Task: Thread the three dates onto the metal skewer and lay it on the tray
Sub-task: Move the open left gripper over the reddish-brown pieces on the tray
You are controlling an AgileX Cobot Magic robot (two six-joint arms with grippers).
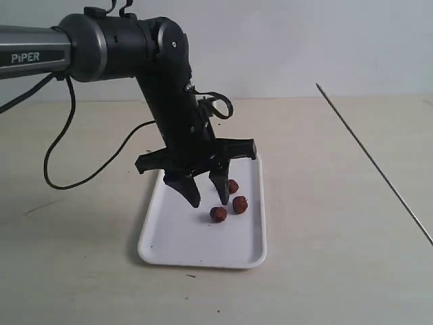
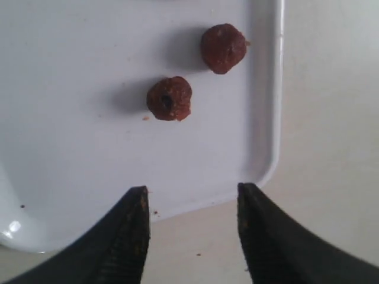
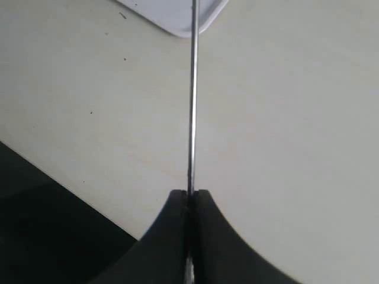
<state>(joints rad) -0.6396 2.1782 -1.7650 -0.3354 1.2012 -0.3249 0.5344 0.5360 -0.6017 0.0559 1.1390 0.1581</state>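
The left gripper (image 1: 208, 198) hangs spread and empty above the three dates (image 1: 239, 204) on the tray (image 1: 169, 244), seemingly to pick one; the right gripper (image 3: 190, 194) clamps the metal skewer (image 1: 372, 160) for threading.

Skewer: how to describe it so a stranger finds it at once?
Find the white tray on the beige table. Right of it, one long line slants toward the near right edge: the skewer. Unlike the looping black cable on the left, it is straight, thin and grey.

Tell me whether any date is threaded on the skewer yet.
No: the three dates lie loose on the tray, and the metal skewer, pinched in the right gripper, is bare.
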